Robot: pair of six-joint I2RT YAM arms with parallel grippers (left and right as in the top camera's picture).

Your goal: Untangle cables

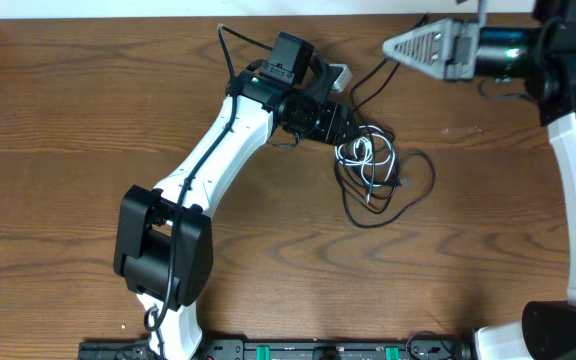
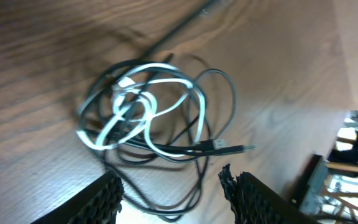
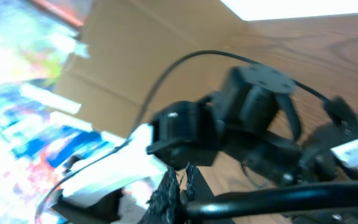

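The cables hang in one tangle above the wooden table. The white cable [image 1: 360, 152] forms small loops inside the black cable's [image 1: 423, 185] wider loops. In the left wrist view the white loops [image 2: 135, 106] sit in the middle, the black cable [image 2: 229, 93] around them, and a small plug [image 2: 225, 148] points right. My left gripper [image 1: 340, 128] is open just left of the tangle, and nothing lies between its fingers [image 2: 173, 193]. My right gripper [image 1: 390, 47] is raised at the back, shut on a black strand [image 3: 278, 198] that runs up from the tangle.
The left arm [image 1: 218, 150] stretches diagonally from the front left across the table. The right arm [image 1: 573, 170] stands along the right edge. A mounting rail [image 1: 318, 350] runs along the front edge. A cardboard wall [image 3: 135, 56] stands to the left of the table.
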